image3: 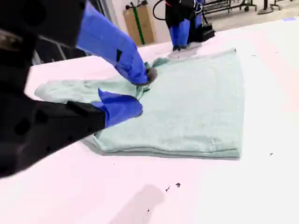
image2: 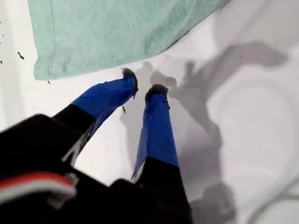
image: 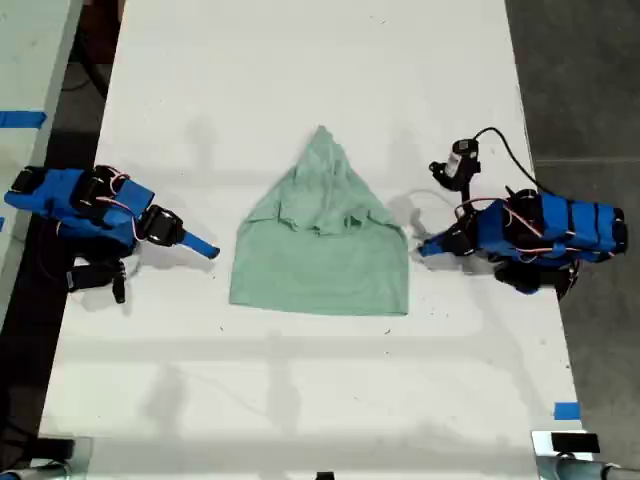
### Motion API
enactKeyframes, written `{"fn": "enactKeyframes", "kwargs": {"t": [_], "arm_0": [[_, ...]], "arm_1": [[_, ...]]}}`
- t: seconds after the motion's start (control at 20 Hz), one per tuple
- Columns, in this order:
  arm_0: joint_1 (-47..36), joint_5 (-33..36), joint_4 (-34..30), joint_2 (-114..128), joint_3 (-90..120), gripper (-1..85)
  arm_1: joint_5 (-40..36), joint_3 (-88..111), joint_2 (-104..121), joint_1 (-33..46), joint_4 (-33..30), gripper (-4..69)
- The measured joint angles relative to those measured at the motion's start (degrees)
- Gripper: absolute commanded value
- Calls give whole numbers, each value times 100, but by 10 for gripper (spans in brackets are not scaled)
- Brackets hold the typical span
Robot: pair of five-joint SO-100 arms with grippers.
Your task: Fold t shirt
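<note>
Overhead, the exterior view gives me the whole layout: the t shirt (image: pixel 320 250) lies flat near the middle of the white table (image: pixel 300 60), its long axis running 12 to 6 o'clock, with the tapered point toward 12 and the straight hem toward 6. At 3 o'clock of the cloth, my first gripper (image: pixel 425 247) reaches in low from its arm, tips just beside the edge; at 9 o'clock my second gripper (image: pixel 205 248) points toward the cloth from the other arm, a little apart from that edge. From up there I cannot tell how either set of jaws stands. The wrist views settle that. The first wrist view shows my first gripper (image2: pixel 142 86) with its blue fingers (image2: pixel 156 126) only slightly parted, holding nothing, dark tips down at the bare table just short of the t shirt (image2: pixel 117 32) near a corner of it. The second wrist view looks across the t shirt (image3: pixel 196 107), showing layered edges along its near side, which the overhead camera barely shows. My second gripper (image3: pixel 142 91) has its jaws spread wide with nothing between them, and the other arm stands at the cloth's far edge.
</note>
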Motion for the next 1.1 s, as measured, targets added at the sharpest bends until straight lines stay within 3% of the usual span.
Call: {"fn": "enactKeyframes", "kwargs": {"t": [0.1,0.15,0.25,0.4,0.45,0.55,0.65,0.9,1.1], "arm_0": [[-193,-193,-88,35,0,-3],[-861,-352,-97,35,0,-3],[-1784,-404,-97,35,0,-3],[-2215,-272,-79,35,0,-3],[-2276,-264,-44,35,0,-3],[-2355,-264,-18,35,0,-3],[-2399,-264,-18,35,0,-3],[-2399,-264,-18,35,0,-3],[-2399,-264,-18,35,0,-3]], "arm_1": [[246,0,0,-308,0,20],[940,0,0,-782,0,20],[2892,0,9,-923,0,20],[3753,0,9,-1037,0,55],[3876,-9,-9,-1037,62,92],[4008,-475,-580,-1037,229,244],[4087,-1239,-1802,-1055,255,323],[4518,-1688,-4720,-1072,-1178,336],[4509,-1951,-6732,-1020,-3261,276]]}}
